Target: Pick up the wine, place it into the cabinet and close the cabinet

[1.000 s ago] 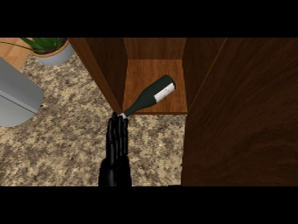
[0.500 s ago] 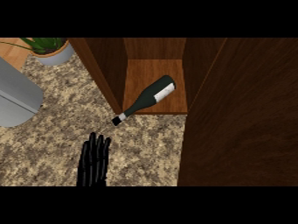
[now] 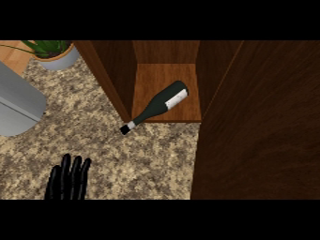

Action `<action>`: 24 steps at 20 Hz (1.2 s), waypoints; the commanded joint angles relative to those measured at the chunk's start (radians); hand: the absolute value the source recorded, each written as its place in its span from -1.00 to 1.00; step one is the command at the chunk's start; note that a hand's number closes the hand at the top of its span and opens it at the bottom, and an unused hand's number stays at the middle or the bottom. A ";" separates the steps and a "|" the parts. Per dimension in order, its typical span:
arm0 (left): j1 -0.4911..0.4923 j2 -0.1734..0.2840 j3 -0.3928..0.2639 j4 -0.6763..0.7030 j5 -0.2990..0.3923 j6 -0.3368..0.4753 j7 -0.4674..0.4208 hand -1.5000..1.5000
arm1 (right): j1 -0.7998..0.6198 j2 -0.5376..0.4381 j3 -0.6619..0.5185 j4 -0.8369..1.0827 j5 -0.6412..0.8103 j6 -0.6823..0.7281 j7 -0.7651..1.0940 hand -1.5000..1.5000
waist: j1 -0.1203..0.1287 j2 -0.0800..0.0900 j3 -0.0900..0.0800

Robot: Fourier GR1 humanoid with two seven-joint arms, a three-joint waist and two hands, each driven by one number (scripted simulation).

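Speckled counter point(image 3: 141, 159), left hand point(image 3: 67, 180) empty, fingers straight, wine bottle point(image 3: 159, 107) apart

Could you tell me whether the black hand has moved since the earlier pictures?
Yes. The black hand has drawn back from the dark green wine bottle's neck at the wooden cabinet toward the view's lower left, fingers straight.
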 commanded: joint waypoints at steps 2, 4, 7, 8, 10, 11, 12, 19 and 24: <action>0.074 0.089 0.087 -0.094 0.055 -0.059 -0.003 -1.00 | 0.111 0.029 0.116 -0.173 -0.117 -0.034 0.117 1.00 | -0.001 -0.002 -0.001; 0.128 0.100 0.122 -0.086 0.056 -0.083 -0.060 -1.00 | 0.115 0.031 0.128 -0.165 -0.114 -0.038 0.124 1.00 | 0.004 -0.001 -0.001; 0.124 0.125 0.224 -0.088 0.123 -0.134 -0.048 -1.00 | 0.145 0.020 0.191 -0.209 -0.136 -0.027 0.152 1.00 | -0.002 -0.002 -0.001; 0.156 0.142 0.228 -0.125 0.120 -0.136 -0.063 -1.00 | 0.054 0.017 0.205 -0.157 -0.100 0.000 0.127 1.00 | 0.013 -0.002 -0.001; 0.172 0.173 0.277 -0.118 0.170 -0.173 -0.040 -1.00 | 0.109 -0.004 0.268 -0.236 -0.068 0.032 0.115 1.00 | -0.001 -0.006 -0.001; 0.223 0.178 0.274 -0.130 0.162 -0.188 -0.076 -1.00 | 0.123 0.001 0.304 -0.230 -0.049 0.028 0.116 1.00 | 0.005 -0.007 -0.001; 0.210 0.200 0.332 -0.136 0.197 -0.199 -0.047 -1.00 | 0.118 0.035 0.363 -0.192 -0.001 0.026 0.076 1.00 | 0.003 -0.005 -0.001; 0.298 0.276 0.481 -0.155 0.275 -0.292 -0.040 -1.00 | 0.122 0.064 0.591 -0.221 0.129 -0.053 0.117 1.00 | -0.004 -0.009 -0.001; 0.324 0.282 0.551 -0.109 0.325 -0.400 -0.057 -1.00 | 0.026 0.133 0.748 -0.132 0.261 -0.224 0.105 1.00 | -0.005 -0.010 -0.003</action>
